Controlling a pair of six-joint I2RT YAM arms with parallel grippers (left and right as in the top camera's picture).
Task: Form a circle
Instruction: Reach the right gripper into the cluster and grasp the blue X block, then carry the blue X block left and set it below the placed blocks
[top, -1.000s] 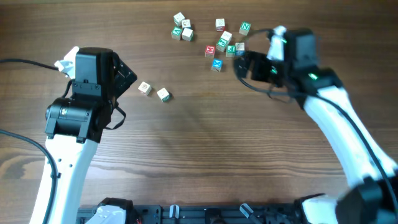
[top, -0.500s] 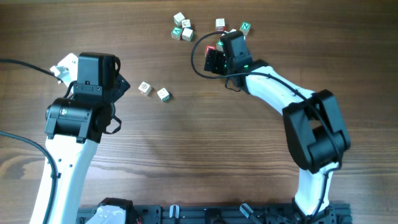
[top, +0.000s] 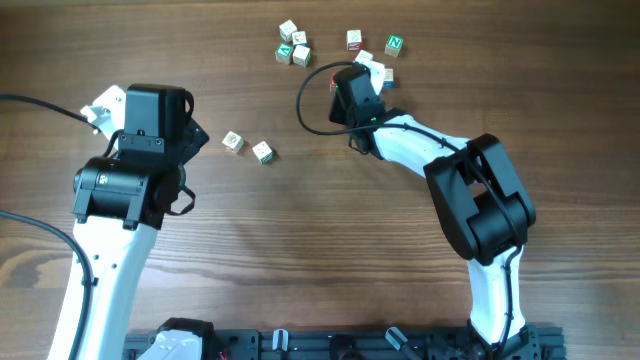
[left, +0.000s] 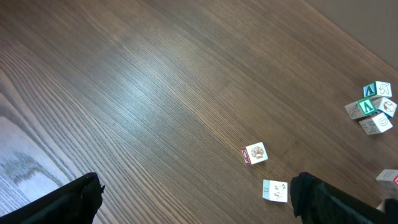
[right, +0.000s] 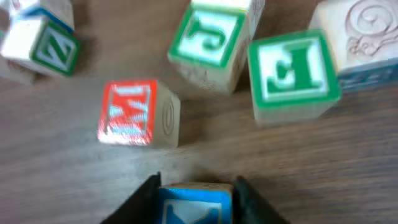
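Honestly, no circle to speak of yet, this looks like the very start. Going left to right: the left claw (left: 196, 185) hangs wide open with nothing in it, just left of the two tan cubes (top: 233, 142). That pair sits on the table (top: 330, 240) close together but not touching, and my guess is it's the first bit of the ring. Up and to the right of the pair there's a little clump of cubes (top: 293, 46) that looks untouched. Further right of the pair, the right claw (right: 194, 186) is down low, and the wrist view shows its fingers (right: 146, 194) pressed against both sides of the blue-faced cube (right: 193, 210), so I'd call that gripped. A red-faced cube (right: 134, 115) and some green-lettered cubes (right: 292, 74) lie loose just past it. So what's left is pretty much everything: carry the blue one over to the pair, then bring the rest and curve them round.
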